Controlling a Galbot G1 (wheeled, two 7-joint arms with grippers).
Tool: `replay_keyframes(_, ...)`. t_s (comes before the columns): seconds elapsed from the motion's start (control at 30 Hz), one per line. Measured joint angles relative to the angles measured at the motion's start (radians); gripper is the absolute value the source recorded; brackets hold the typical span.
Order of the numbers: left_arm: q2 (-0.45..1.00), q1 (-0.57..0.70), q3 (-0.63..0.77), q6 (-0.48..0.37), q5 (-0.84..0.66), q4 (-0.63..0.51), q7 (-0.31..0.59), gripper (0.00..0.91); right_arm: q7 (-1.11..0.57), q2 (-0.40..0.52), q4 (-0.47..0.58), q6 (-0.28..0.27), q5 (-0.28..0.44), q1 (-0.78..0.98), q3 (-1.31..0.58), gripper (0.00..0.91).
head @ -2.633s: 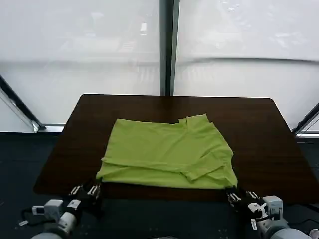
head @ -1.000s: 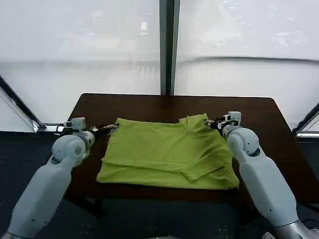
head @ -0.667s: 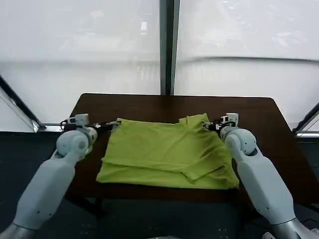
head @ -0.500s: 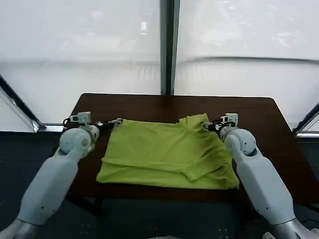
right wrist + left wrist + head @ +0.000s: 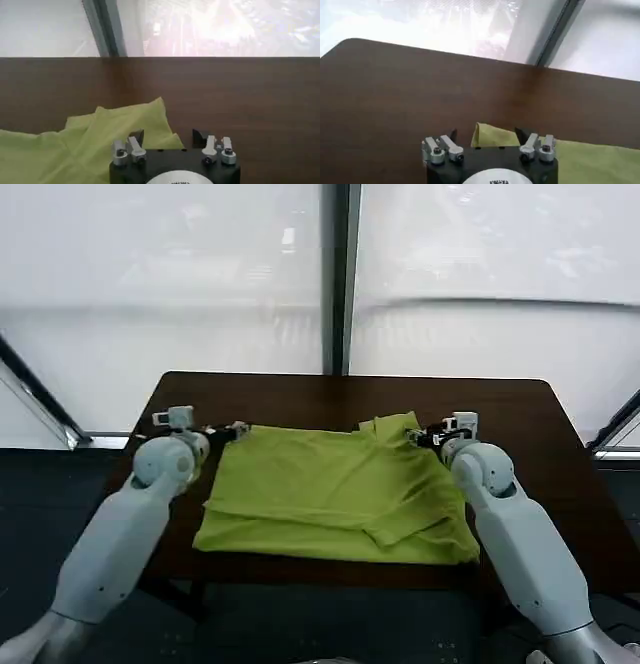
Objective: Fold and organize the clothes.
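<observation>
Folded lime-green thin-fabric t-shirt (image 5: 340, 494) lying mid dark brown wooden table (image 5: 520, 444), left gripper (image 5: 232, 430) spread wide at its far left corner, right gripper (image 5: 418, 435) spread wide at its far right corner, both holding nothing

lime-green t-shirt (image 5: 340, 489), dark brown table (image 5: 520, 444)

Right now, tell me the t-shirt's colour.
Plain lime green t-shirt, best seen in the head view.
</observation>
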State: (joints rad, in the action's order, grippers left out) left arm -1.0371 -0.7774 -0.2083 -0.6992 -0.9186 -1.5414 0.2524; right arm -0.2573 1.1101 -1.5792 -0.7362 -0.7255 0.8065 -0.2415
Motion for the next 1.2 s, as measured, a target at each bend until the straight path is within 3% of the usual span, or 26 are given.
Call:
replay_keyframes(0.13,-0.005,0.013,0.010,0.006,0.008,0.018,-0.005,0.146,0.002,0.000,0.000,0.000,0.000,-0.001,0.001,0.244)
replay_keyframes(0.17,-0.007,0.016,0.013,0.007,0.011,0.022,-0.007,0.137,0.002,0.000,0.000,0.000,0.000,-0.001,0.001,0.117)
replay_keyframes(0.3,-0.009,0.019,0.016,0.010,0.019,0.029,-0.014,0.098,0.003,-0.001,-0.001,0.000,0.000,0.001,0.001,0.049)
replay_keyframes(0.5,-0.008,0.018,0.016,0.013,0.021,0.030,-0.019,0.078,0.004,-0.001,-0.004,0.000,-0.001,0.001,-0.006,0.000)
replay_keyframes(1.03,0.001,-0.015,-0.016,0.032,0.012,-0.017,-0.029,0.078,0.038,-0.007,-0.051,0.000,-0.005,0.045,-0.050,0.000)
replay_keyframes(1.2,0.017,-0.049,-0.045,0.033,0.002,-0.058,-0.027,0.078,0.070,-0.009,-0.073,0.093,-0.002,0.064,-0.069,0.000)
